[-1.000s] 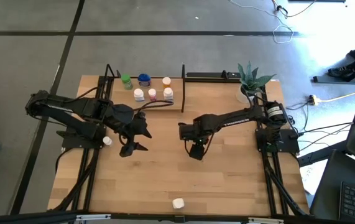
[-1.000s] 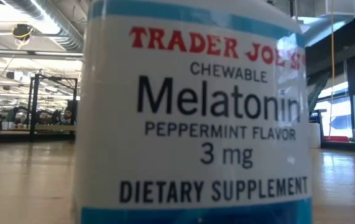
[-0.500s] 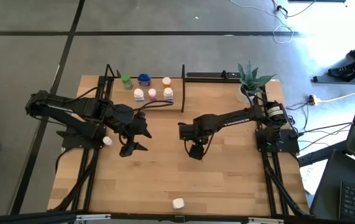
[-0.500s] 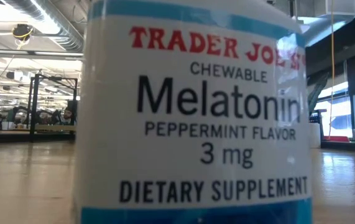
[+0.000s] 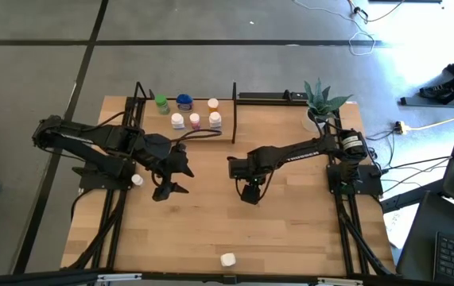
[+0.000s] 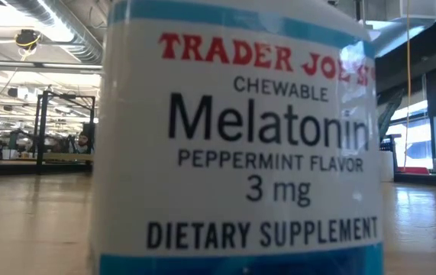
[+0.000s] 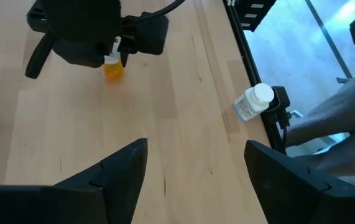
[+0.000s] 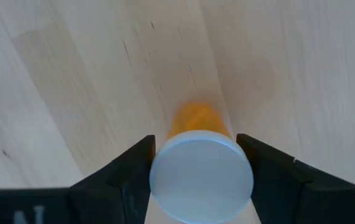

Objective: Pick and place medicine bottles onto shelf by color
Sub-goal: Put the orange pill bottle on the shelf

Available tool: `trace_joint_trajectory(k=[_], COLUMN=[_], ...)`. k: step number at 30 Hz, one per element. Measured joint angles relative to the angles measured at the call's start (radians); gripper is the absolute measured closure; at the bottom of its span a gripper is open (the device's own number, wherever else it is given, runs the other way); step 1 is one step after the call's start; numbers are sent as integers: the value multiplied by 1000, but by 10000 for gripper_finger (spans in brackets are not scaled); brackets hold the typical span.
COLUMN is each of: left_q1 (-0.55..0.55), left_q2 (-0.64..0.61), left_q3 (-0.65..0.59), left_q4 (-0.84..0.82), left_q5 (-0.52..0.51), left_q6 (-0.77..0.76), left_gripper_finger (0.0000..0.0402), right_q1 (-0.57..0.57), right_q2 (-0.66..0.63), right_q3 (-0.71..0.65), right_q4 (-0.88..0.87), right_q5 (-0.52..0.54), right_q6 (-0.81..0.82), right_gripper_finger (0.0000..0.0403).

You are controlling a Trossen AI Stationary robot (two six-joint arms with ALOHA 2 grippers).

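Observation:
My right gripper (image 5: pixel 250 192) is over the middle of the table, shut on a small orange bottle with a white cap (image 8: pixel 201 174); the bottle also shows in the left wrist view (image 7: pixel 114 67). My left gripper (image 5: pixel 176 179) is open and empty to its left, and its fingers show wide apart in the left wrist view (image 7: pixel 196 168). The shelf (image 5: pixel 199 131) stands at the far edge with several bottles on its board, among them a green one (image 5: pixel 161 104) and a blue one (image 5: pixel 184 102). A white bottle (image 5: pixel 137 180) lies on its side by the left arm. My right gripper pinches the orange bottle by its white cap (image 8: pixel 158 177), one finger on each side of the cap. The fingers (image 8: pixel 133 168) come from above, pointing down. The bottle stands upright below them; whether its base is on the table I cannot tell.
A white melatonin bottle (image 5: pixel 227 260) stands at the table's near edge and fills the low view (image 6: pixel 240 137). A potted green plant (image 5: pixel 322 99) stands at the far right. Bare tabletop lies between the arms and the near edge.

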Motion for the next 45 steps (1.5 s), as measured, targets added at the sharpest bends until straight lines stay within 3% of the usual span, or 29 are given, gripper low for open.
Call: trace_joint_trajectory(k=[13,17,26,34,45], left_q1=[-11,-11,-11,9,93], left_q2=[0,0,0,30,155], left_q3=[0,0,0,0,0], left_q4=[0,0,-1,7,208], left_q5=[0,0,0,-1,38], left_q6=[-2,-3,-9,-8,101], left_gripper_finger=[138,138,138,138,138], right_q1=[0,-3,65,162,315], right_q2=[0,-2,-25,-146,-353], right_q3=[0,42,254,360,362], right_q4=[14,-66,-343,-367,-369], right_q5=[-1,1,266,299,497], right_q6=[-12,-37,-4,77,151], right_gripper_finger=[133,131,131,131,131])
